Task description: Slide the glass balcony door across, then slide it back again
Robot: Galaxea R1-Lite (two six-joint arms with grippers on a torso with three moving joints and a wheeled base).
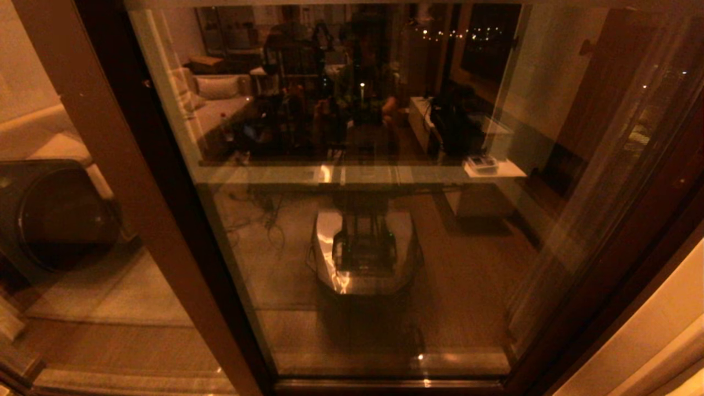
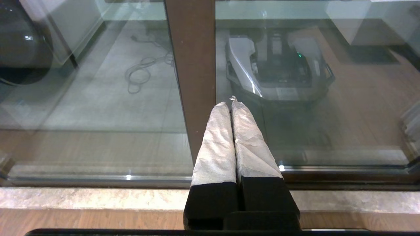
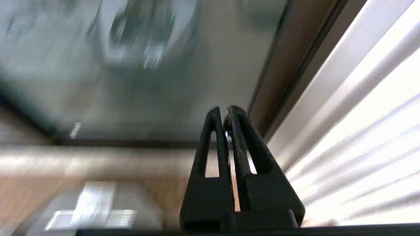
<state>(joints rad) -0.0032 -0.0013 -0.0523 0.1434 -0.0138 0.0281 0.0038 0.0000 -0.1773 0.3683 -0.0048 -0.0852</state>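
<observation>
In the head view, the tall glass balcony door (image 1: 374, 220), a reflective floor-length pane set in a dark brown frame, is seen filling the middle of the picture, with its bottom rail close to the lower edge. A lighter-brown vertical post (image 1: 126, 187) is seen to the left of the pane, and a round dark appliance (image 1: 55, 214) is visible through the glass beyond that post. The robot's own base is mirrored in the pane. Neither arm is shown in this view. In the left wrist view, the left gripper (image 2: 231, 101) is shown clenched, its two pale-wrapped fingers (image 2: 216, 144) pressed together with nothing between them. It is held in front of the lower part of the lighter-brown post (image 2: 193, 65), above a pale stone sill (image 2: 82, 196), and whether the tips touch the post cannot be told. In the right wrist view, which is blurred, the right gripper (image 3: 226, 113) is shown with its black slotted fingers (image 3: 213, 144) brought together at the tips and grasping nothing. It is placed near the door's right edge, between the glass (image 3: 131, 65) and a white ribbed surface (image 3: 361, 131).
</observation>
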